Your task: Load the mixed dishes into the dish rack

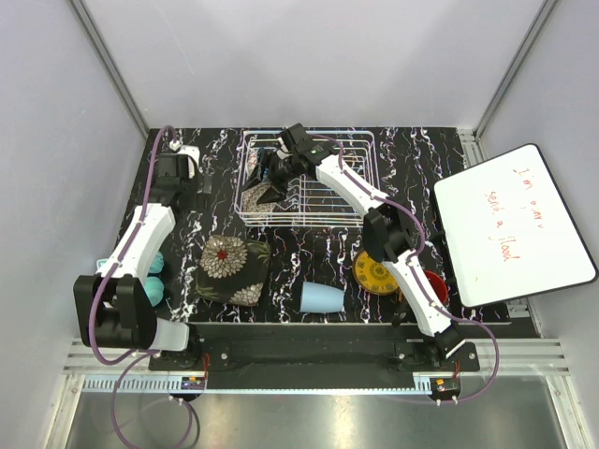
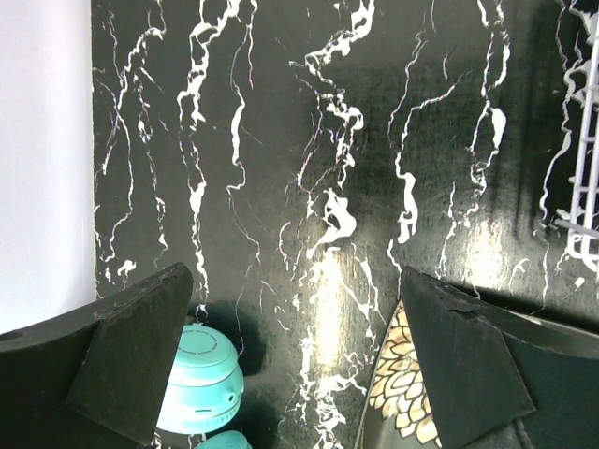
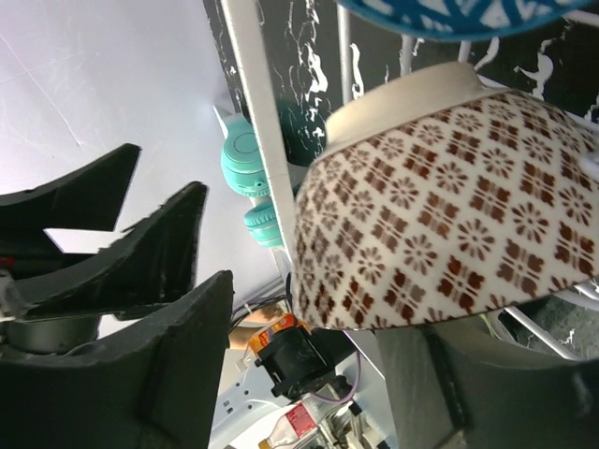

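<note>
Black white-veined tabletop (image 1: 426,164), teal rounded items (image 1: 154,290) at its left edge, whiteboard (image 1: 513,224) with red writing at right

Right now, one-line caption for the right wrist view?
Open right gripper beside a beige brown-patterned bowl inside the white wire dish rack.

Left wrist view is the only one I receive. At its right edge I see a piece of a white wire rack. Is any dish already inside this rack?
Observer: Yes. The right wrist view shows a beige patterned bowl inside the white wire dish rack.
Operator: Only this one?
Observer: No. The edge of a blue patterned bowl shows right beside it.
Operator: And where is the right gripper?
Observer: In the top view, the right gripper reaches into the rack's left part, at those bowls.
</note>
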`<action>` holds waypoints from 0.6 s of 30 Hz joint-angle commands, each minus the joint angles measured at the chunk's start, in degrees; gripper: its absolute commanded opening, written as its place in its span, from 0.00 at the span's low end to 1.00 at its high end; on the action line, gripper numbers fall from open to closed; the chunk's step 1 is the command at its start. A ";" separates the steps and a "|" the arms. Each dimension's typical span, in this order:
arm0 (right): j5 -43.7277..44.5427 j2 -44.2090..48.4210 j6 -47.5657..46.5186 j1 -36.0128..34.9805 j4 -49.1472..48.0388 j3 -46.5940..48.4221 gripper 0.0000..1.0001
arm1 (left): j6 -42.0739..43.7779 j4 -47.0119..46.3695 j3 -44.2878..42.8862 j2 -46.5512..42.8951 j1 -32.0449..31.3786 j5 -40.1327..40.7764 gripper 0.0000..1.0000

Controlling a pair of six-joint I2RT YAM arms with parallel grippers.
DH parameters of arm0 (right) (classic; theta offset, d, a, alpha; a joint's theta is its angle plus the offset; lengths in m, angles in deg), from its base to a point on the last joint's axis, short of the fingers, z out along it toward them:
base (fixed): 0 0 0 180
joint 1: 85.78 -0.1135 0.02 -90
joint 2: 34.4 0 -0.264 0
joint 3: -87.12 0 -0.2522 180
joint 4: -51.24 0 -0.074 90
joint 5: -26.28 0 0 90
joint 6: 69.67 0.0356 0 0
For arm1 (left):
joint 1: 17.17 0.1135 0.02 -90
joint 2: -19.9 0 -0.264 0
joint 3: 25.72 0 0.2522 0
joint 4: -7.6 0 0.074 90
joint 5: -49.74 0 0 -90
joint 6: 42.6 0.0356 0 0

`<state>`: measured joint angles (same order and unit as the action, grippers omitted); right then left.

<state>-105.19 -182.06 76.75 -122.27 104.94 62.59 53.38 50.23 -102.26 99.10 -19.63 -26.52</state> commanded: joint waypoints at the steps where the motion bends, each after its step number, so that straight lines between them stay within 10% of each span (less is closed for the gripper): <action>1: -0.10 -1.05 0.27 -0.51 -0.13 4.80 0.58 | 0.17 -3.20 1.87 -2.21 0.26 -0.29 0.99; 13: -0.54 -0.27 -2.19 -0.69 0.05 4.98 0.11 | 0.35 -4.25 1.70 -0.10 0.61 0.59 0.99; 18: -0.63 -1.23 -2.28 -0.69 -0.13 5.59 0.08 | 0.53 -4.16 1.52 0.43 0.61 0.59 0.99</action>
<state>-104.93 -182.69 75.38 -122.27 106.89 65.30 53.46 48.67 -99.46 99.05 -19.34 -26.37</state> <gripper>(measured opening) 0.106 0.987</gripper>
